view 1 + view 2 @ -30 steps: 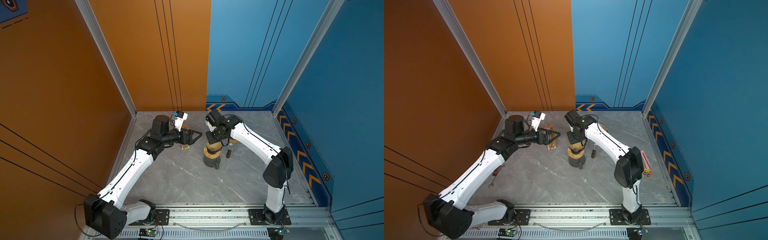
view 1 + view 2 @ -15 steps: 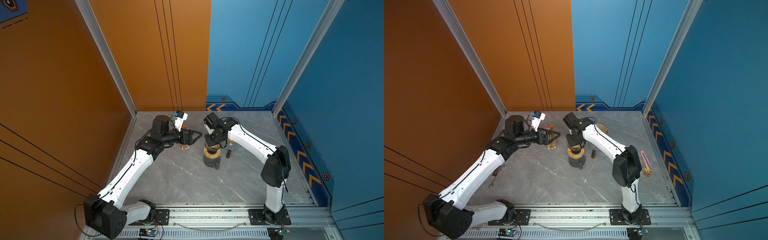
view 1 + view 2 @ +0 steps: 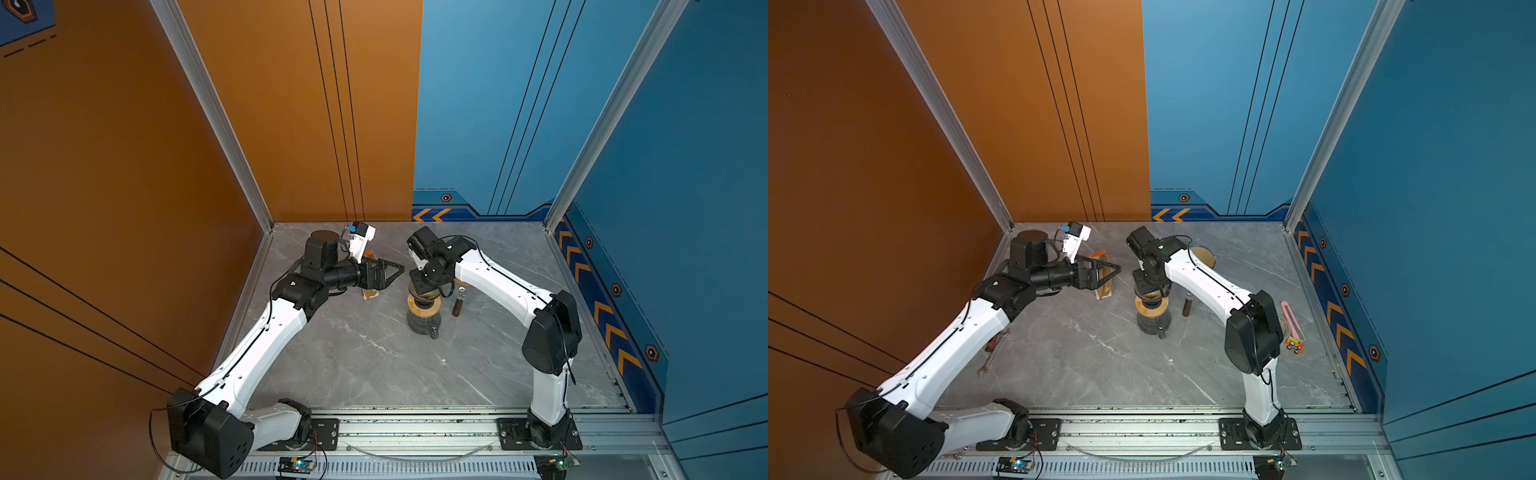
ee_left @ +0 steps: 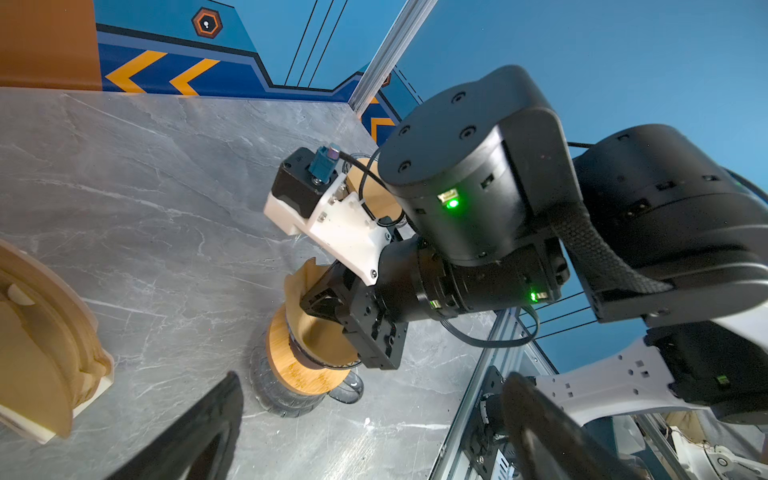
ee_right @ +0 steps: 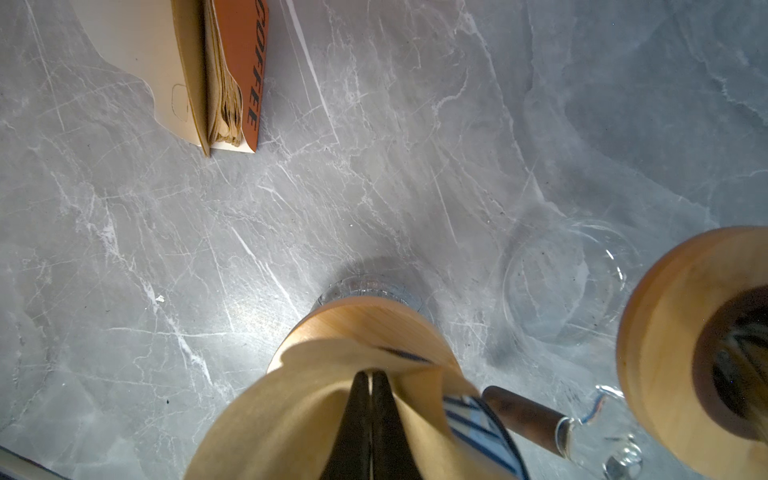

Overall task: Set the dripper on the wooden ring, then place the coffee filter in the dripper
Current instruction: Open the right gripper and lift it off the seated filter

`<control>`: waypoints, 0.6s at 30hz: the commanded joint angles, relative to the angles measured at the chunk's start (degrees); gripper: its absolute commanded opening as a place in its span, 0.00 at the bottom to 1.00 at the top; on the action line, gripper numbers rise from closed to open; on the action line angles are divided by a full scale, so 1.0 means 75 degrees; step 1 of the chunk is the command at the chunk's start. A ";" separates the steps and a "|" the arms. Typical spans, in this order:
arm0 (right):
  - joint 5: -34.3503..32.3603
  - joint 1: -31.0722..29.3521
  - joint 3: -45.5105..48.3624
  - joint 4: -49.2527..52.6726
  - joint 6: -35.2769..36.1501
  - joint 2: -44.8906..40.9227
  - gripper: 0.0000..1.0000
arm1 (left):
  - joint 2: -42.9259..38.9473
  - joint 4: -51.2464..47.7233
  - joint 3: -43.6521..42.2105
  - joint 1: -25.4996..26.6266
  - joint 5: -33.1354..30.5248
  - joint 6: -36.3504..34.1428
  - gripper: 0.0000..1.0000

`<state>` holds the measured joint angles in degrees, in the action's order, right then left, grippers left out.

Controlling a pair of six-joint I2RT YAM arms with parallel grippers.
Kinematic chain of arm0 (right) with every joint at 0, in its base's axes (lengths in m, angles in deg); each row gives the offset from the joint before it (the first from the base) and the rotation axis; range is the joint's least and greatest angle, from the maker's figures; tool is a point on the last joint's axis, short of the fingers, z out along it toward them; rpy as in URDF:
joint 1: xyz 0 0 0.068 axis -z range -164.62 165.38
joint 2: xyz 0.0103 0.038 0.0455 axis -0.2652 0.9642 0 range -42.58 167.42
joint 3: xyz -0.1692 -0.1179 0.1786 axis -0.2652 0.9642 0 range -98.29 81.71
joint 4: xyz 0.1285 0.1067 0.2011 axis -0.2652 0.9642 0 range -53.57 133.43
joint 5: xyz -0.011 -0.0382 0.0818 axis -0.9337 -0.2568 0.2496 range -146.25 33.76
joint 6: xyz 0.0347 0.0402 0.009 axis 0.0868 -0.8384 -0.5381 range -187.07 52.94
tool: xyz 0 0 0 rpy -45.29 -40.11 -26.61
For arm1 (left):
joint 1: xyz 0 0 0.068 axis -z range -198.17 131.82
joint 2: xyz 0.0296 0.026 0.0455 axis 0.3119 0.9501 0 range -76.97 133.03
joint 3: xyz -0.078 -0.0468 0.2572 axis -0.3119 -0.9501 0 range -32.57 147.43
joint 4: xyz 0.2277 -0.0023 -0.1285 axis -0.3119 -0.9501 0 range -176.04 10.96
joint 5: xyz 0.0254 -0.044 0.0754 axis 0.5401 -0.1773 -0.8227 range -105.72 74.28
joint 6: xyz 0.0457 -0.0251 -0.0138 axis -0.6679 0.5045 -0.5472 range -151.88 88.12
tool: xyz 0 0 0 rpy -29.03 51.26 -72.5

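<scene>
The dripper is a cone with a wooden collar, standing on a glass carafe mid-table. The brown paper coffee filter sits in it, one edge standing up above the rim. My right gripper points down into the filter. It is shut, and the paper spreads around its fingers. My left gripper hangs open and empty to the left of the dripper, above a filter pack.
An open pack of filters marked COFFEE lies left of the dripper. A brown-handled tool lies on its right. A wrench lies under the left arm. A pink object lies near the right wall.
The right arm has moved slightly down over the dripper, its gripper staying shut inside the filter. The left arm has not moved.
</scene>
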<state>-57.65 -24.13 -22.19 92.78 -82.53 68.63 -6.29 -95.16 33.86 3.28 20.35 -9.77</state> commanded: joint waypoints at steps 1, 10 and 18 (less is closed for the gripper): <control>-0.0240 -0.0041 0.0080 -0.0006 -0.0142 -0.0229 0.00 | 0.0009 -0.0124 0.0142 0.0057 -0.0070 -0.0100 0.98; -0.0135 -0.0041 -0.0206 0.0252 -0.0071 -0.0631 0.00 | 0.0043 -0.0124 0.0148 0.0075 -0.0064 -0.0088 0.98; -0.0124 -0.0041 -0.0233 0.0290 -0.0071 -0.0763 0.00 | 0.0036 -0.0124 0.0149 0.0081 -0.0076 -0.0088 0.98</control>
<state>-58.00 -24.13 -22.58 93.00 -82.51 64.77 -6.29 -95.16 33.86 3.28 20.35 -9.77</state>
